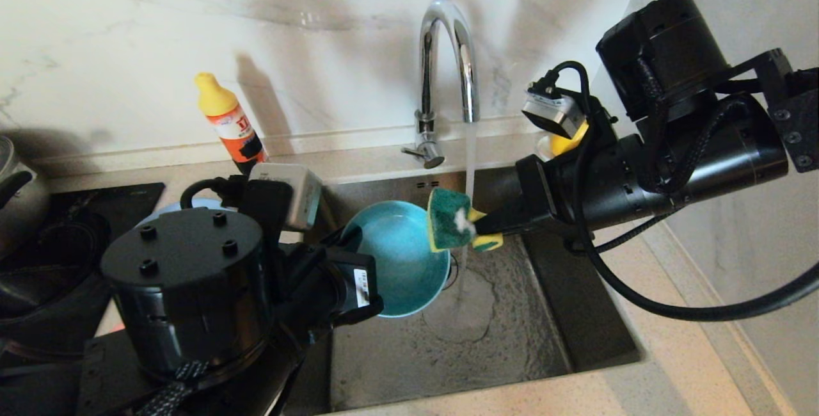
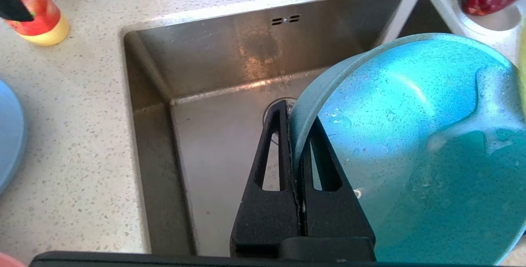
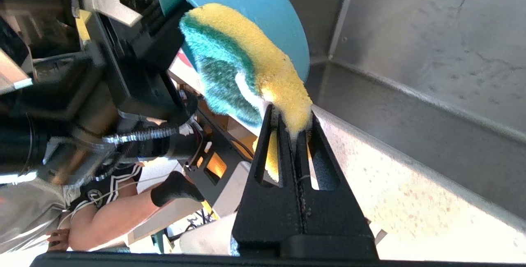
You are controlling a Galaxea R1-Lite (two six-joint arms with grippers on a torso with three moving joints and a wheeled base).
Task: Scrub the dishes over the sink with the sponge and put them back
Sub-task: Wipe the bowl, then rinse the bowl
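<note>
Where the head view takes in the whole scene, the teal bowl (image 1: 402,256) hangs tilted over the sink (image 1: 512,326), its rim pinched by the left claw (image 1: 349,240), while the right claw (image 1: 489,227) pinches the sponge (image 1: 455,219) at the bowl's rim, just beside the thin stream running from the chrome gooseneck tap (image 1: 448,64); an orange bottle with a yellow cap (image 1: 229,123) stands on the surface (image 1: 678,365) behind. Left wrist view: only here do the black fingers (image 2: 271,168) show closed on the thin matte rim, with droplets inside the bowl (image 2: 411,143), brushed steel walls (image 2: 230,53) and a speckled stone top (image 2: 74,135). Right wrist view: only here does the sponge's (image 3: 246,70) porous yellow foam show squeezed between the fingers (image 3: 320,164), its coarse green scouring layer facing away from the bowl's smooth outside (image 3: 263,8).
</note>
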